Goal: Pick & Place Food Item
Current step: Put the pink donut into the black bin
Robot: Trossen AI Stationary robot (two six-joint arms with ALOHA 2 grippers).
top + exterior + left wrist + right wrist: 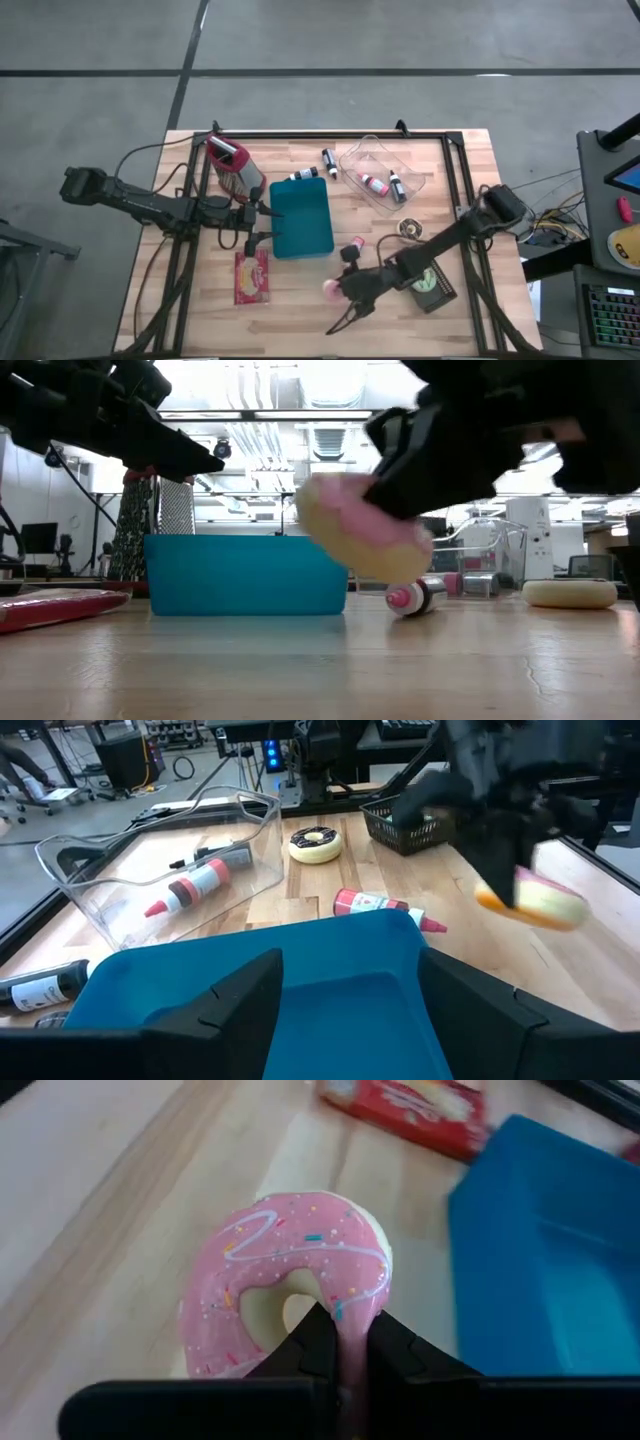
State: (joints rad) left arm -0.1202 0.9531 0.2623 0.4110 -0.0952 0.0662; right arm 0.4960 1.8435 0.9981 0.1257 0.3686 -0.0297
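Observation:
A pink-frosted doughnut (290, 1270) with sprinkles is held by my right gripper (335, 290) near the table's front, to the right of a blue tray (302, 220). It also shows in the low view (362, 538), lifted and tilted, and in the left wrist view (535, 900). My left gripper (262, 222) is open at the blue tray's left edge (250, 980), holding nothing. My right gripper pinches the doughnut's ring (352, 1342) between its two fingers, one finger in the hole and one outside, at the side nearest the wrist. The doughnut is lifted clear of the table and tilted, its frosted face toward the camera.
A red packet (252, 277) lies left of the doughnut. A clear bin (385, 175) with bottles, a white chocolate-frosted doughnut (410, 229), a red-capped bottle (352, 247), a grater (232, 165) and a black basket (432, 285) stand around the tray.

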